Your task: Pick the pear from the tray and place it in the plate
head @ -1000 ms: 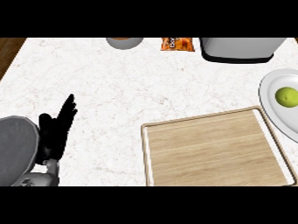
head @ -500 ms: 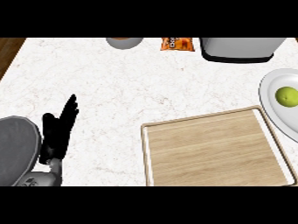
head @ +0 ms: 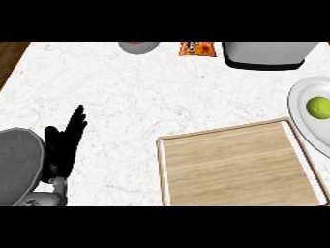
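Across the middle we find a broad bare stretch of marble counter, free for passage between the left hand, resting at the lower left with fingers straight, and the low-rimmed wooden tray at the lower right. Along the far edge stand a grey bowl, an orange packet and a bulky grey appliance. At the right we note the plate, close against the tray's rim, with the pear occupying its far half.
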You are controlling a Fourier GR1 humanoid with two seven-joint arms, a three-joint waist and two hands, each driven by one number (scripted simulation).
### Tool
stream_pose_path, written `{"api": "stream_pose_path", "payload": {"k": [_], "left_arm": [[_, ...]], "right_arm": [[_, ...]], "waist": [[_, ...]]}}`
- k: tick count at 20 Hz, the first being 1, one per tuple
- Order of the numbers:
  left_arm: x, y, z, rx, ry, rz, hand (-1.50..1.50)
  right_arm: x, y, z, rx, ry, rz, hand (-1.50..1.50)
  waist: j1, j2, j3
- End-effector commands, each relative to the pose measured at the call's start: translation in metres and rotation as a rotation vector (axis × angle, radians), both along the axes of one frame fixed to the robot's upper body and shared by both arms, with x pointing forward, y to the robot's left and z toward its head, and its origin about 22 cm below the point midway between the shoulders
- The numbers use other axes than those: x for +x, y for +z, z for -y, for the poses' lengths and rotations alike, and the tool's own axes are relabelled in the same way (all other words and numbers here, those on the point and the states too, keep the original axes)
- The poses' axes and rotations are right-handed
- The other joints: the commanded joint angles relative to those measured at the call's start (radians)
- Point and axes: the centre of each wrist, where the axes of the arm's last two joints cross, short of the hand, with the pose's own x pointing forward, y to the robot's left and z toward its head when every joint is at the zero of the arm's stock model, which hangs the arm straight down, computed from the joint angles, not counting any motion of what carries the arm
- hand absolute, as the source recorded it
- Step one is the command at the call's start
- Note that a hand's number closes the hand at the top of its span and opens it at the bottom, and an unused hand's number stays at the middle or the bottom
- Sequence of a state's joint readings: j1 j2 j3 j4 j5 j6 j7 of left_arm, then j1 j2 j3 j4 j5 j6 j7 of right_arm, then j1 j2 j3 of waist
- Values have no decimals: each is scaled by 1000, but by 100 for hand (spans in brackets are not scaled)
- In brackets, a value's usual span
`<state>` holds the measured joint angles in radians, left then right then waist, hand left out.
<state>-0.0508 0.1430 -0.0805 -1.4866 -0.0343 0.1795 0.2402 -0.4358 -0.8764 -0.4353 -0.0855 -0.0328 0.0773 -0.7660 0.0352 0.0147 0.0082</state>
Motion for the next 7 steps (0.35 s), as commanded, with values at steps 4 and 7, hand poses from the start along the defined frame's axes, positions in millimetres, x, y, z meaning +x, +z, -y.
{"api": "stream_pose_path", "payload": {"k": [4,7], "left_arm": [[9,12,-13,-3,15,8,0],[5,7,-2,-3,-22,9,0]], "right_arm": [[-23,11,17,-7,-36,-8,-150],[-10,4,7,-39,-58,-36,-150]], "waist": [[-6,2,1],[5,2,1]]}}
